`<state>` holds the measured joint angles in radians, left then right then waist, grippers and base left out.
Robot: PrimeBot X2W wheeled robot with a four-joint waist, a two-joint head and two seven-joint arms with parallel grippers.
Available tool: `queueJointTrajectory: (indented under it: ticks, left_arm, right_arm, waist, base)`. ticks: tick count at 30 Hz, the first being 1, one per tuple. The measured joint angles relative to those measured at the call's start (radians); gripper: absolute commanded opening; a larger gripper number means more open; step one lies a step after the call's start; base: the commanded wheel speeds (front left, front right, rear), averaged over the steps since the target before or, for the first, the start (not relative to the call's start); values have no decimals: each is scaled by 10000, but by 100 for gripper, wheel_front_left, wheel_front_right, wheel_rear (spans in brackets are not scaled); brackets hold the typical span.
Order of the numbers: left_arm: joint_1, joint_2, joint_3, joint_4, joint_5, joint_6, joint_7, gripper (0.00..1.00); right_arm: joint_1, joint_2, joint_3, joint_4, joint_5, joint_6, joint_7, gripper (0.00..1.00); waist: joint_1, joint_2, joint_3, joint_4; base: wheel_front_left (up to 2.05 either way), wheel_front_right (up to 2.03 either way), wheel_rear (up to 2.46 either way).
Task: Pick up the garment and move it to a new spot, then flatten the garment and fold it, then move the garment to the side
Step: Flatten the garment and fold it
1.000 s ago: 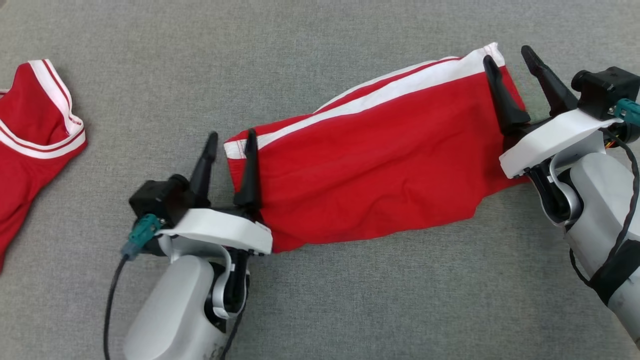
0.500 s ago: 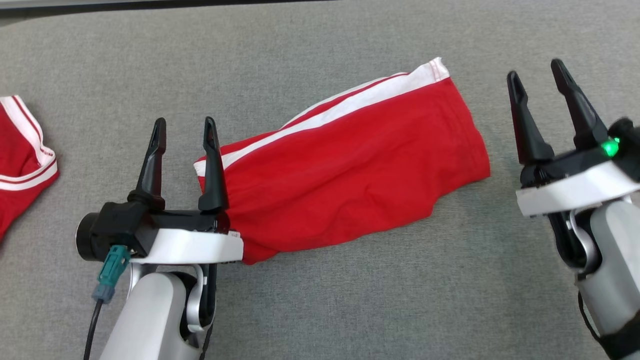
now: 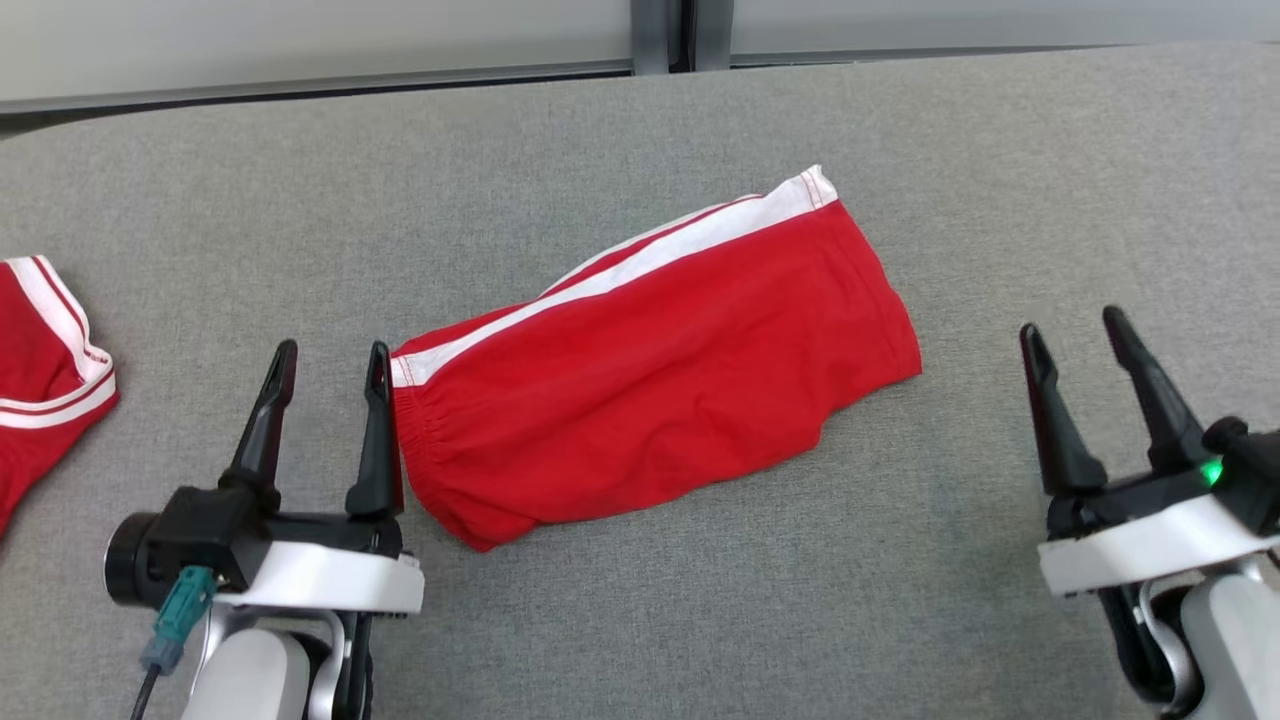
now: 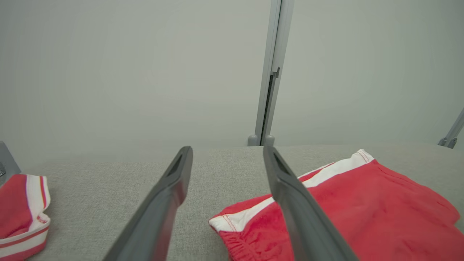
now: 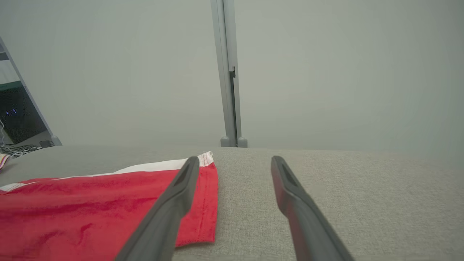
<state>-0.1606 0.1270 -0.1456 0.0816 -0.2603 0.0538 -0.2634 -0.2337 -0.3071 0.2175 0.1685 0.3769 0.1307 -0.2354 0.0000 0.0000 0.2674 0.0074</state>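
Worktop (image 3: 640,610) of grey cloth carries the folded red garment (image 3: 650,370) flat at its middle, the left gripper (image 3: 332,347) just beside its waistband end, the right gripper (image 3: 1070,322) well apart, both jaws spread wide, holding nothing.

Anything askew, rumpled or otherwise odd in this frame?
The folded red garment lies diagonally, its lower edge rumpled and uneven. A second striped garment lies apart at the head view's left edge. Nothing looks damaged.

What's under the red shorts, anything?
The red shorts lie flat on the grey cloth surface; nothing sticks out at their edges. Whatever is directly beneath them is covered.
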Motion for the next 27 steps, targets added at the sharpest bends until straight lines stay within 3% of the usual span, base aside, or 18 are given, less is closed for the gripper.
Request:
queueJointTrajectory:
  ticks: [7, 27]
  left_arm:
    - [528, 33, 8, 201, 142, 13, 0, 100]
    - [202, -123, -104, 230, 222, 15, 0, 100]
  right_arm:
    - [628, 234, -199, -464, -134, 0, 330, 100]
    - [529, 180, -278, -740, -167, 0, 656, 100]
  waist:
    - [0, 0, -256, -109]
    - [0, 0, 65, -36]
  base:
    - [0, 0, 0]
    - [0, 0, 0]
